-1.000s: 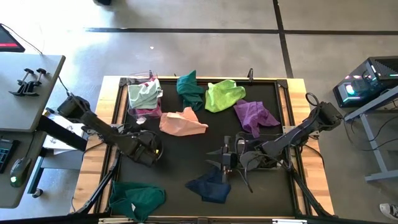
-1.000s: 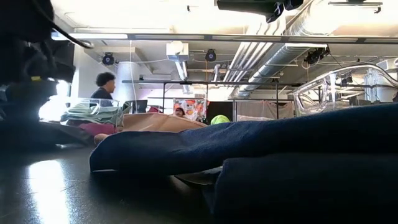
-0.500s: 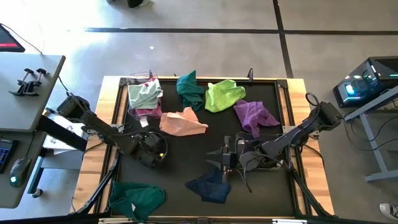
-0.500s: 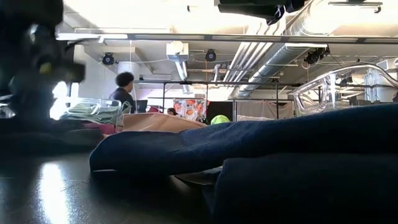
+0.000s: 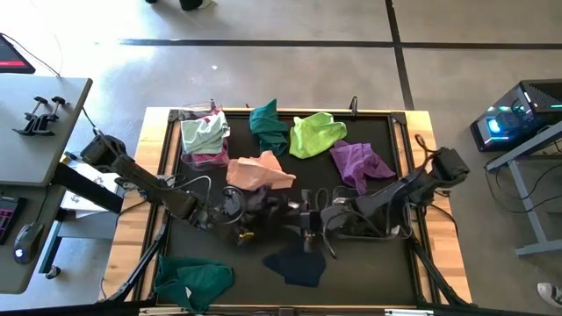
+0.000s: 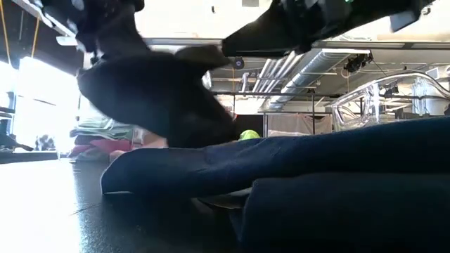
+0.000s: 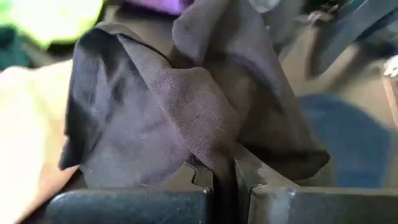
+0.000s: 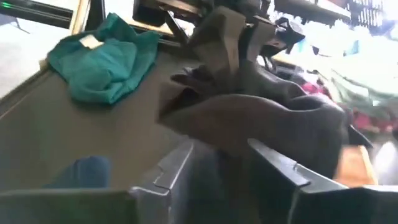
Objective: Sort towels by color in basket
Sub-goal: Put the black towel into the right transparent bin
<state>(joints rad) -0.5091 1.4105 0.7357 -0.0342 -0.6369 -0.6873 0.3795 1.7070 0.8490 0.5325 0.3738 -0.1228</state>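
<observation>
At far left, the clear plastic basket [image 5: 204,140] on the black counter [image 5: 386,281] holds a mint cloth [image 5: 205,132] over magenta ones. Mid-counter, the left tool [image 5: 239,209] is pinched tight on a crumpled black soft towel [image 5: 263,205], hanging slack between both arms. The right tool [image 5: 303,218] meets the towel's other end, fingers partly apart around it; the left arm is nearer the basket

Overhead looking straight down on whole table [image 5: 399,123]; low sitting at tabletop, facing room; wrist cams aiming tight from opposite sides, both sharing black towel [image 7: 186,112] at centre.
</observation>
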